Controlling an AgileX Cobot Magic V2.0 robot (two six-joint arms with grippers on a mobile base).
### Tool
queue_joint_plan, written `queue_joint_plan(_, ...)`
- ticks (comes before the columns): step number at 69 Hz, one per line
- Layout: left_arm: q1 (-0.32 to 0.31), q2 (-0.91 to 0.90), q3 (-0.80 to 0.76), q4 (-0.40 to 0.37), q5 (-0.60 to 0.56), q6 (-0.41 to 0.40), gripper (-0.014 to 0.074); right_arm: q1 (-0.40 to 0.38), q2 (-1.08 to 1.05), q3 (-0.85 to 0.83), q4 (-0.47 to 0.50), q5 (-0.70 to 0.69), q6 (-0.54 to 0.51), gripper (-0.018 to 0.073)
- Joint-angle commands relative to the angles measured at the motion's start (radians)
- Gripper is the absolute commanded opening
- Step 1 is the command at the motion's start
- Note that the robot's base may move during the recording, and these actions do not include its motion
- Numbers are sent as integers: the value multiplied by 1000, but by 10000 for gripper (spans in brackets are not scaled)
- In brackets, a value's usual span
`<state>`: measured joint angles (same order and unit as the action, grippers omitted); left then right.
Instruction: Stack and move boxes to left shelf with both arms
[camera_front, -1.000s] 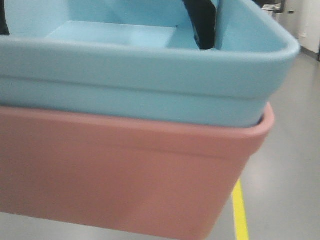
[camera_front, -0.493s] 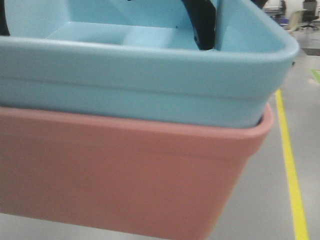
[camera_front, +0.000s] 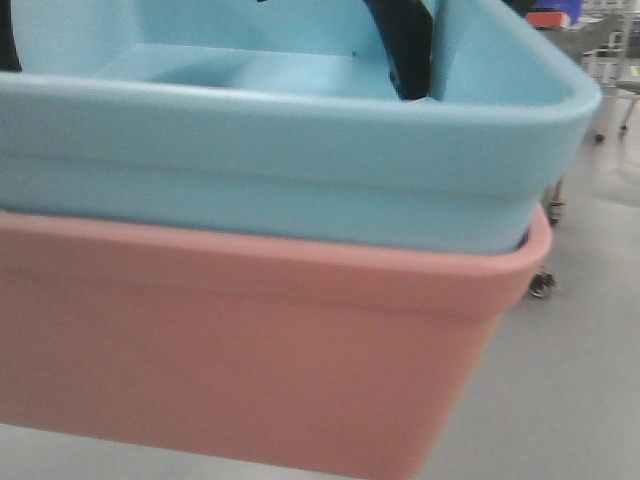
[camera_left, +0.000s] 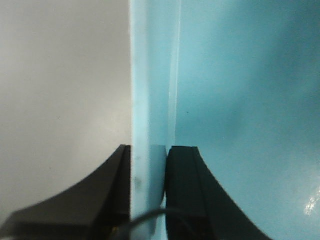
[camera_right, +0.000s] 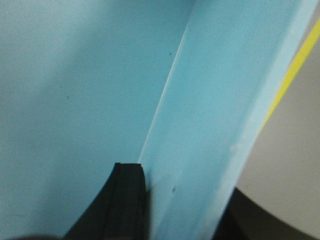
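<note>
Here the smooth sky-blue tub (camera_front: 300, 170) nests inside the salmon-pink tub (camera_front: 250, 350), left tool (camera_left: 150, 160) and right tool (camera_right: 182, 200) each clamping a blue wall, over grey floor (camera_front: 580, 380).

Grey floor (camera_front: 590, 400) fills the background. At the right edge a caster (camera_front: 541, 285) shows low down, blurred, and above it something red (camera_front: 546, 18) – too small to tell. A yellow line (camera_right: 299, 57) crosses the floor.

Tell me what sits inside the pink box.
The blue box is nested in the pink box, its upper part and rim showing. Its lower part and the pink box's floor are hidden.
</note>
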<state>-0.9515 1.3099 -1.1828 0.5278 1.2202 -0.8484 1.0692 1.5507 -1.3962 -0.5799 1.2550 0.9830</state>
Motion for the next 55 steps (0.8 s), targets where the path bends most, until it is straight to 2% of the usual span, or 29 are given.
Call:
queue_joint_plan(1,-45,-17,-47,-80,-286,-13,-12,24,-29,-52,7,-156,40,57)
queue_joint_plan(55,-45,-17,-47,-85,-286,-13,-12,24,-29,-52,7,-138,40,57)
